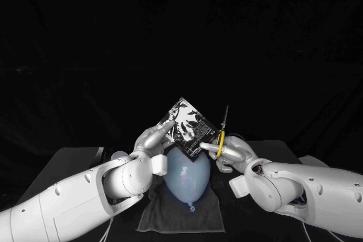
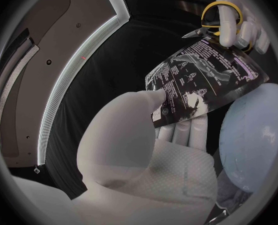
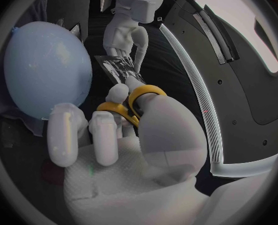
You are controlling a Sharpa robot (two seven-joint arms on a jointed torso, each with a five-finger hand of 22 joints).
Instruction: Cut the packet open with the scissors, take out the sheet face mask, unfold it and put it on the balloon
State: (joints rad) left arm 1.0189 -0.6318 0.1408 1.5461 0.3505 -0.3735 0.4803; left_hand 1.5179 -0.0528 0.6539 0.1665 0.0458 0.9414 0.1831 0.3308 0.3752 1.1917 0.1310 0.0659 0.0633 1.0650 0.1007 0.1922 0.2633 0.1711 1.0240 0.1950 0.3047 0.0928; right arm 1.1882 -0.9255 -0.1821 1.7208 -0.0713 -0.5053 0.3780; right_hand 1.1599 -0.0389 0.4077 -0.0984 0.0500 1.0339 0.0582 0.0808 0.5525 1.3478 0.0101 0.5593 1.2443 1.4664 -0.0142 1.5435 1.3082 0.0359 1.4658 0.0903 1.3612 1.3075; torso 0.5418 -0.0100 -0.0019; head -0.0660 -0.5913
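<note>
Head view: the left robot hand (image 1: 155, 139) pinches the left corner of the packet (image 1: 185, 121) and holds it tilted in the air above the far end of the balloon (image 1: 188, 174). The right robot hand (image 1: 233, 150) grips the scissors (image 1: 222, 133), with fingers through the yellow loops and the blades pointing up along the packet's right edge. From these views I cannot tell whether the blades touch the packet. The pale blue balloon lies between the two arms on a dark cloth (image 1: 162, 216) spread on the desk (image 1: 75, 158), its knot at the near end. Left wrist view: the scissor tips sit just beside the packet's corner.
</note>
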